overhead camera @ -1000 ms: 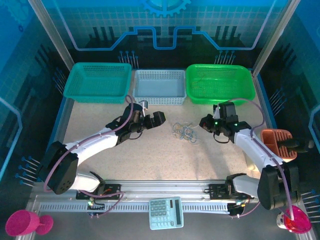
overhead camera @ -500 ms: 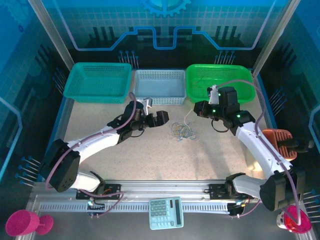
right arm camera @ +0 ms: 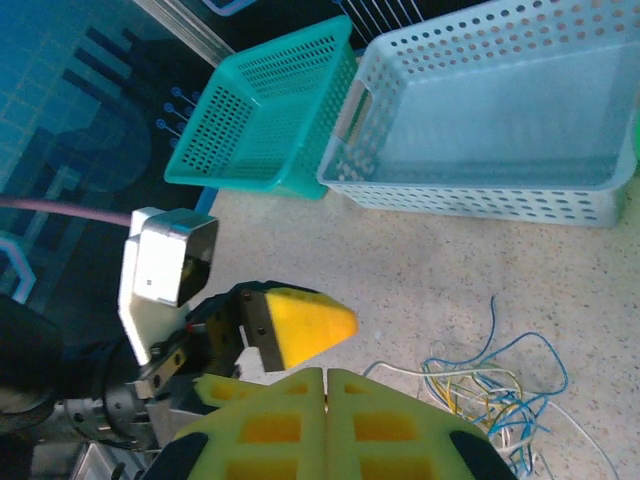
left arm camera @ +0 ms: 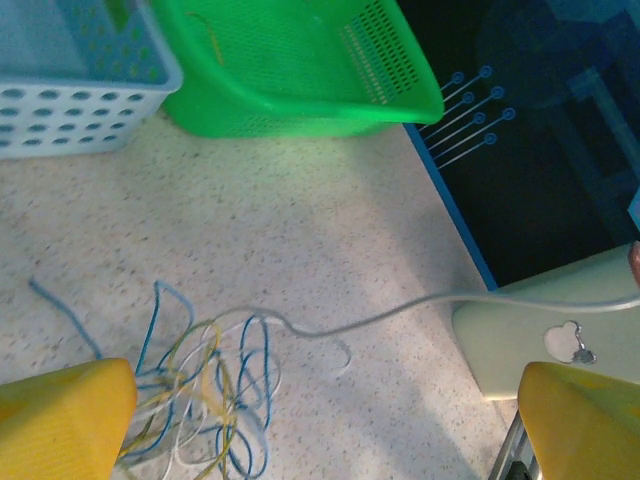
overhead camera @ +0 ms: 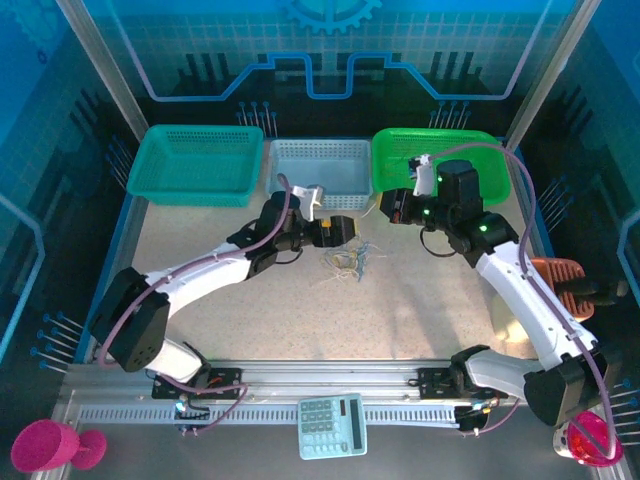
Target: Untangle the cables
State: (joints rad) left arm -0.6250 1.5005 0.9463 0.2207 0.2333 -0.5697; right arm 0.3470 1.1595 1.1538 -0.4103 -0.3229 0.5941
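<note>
Both arms now closer to far edge. Cables (overhead camera: 345,262) dragged slightly left, lying on tabletop (overhead camera: 250,320) mid-width, about midway between far and near edges, just in front of white basket (overhead camera: 320,172). Left gripper (overhead camera: 342,232) spread wide, empty, just beside clump. Right gripper (overhead camera: 393,208) shut, raised by green basket (overhead camera: 440,165); pale strand leads toward it, pinch not confirmable. Your risk: keep pulling and whole clump lifts or knot tightens, since nothing pins it. Speckled surface flat; baskets crowd far edge, open room nearer bases.
</note>
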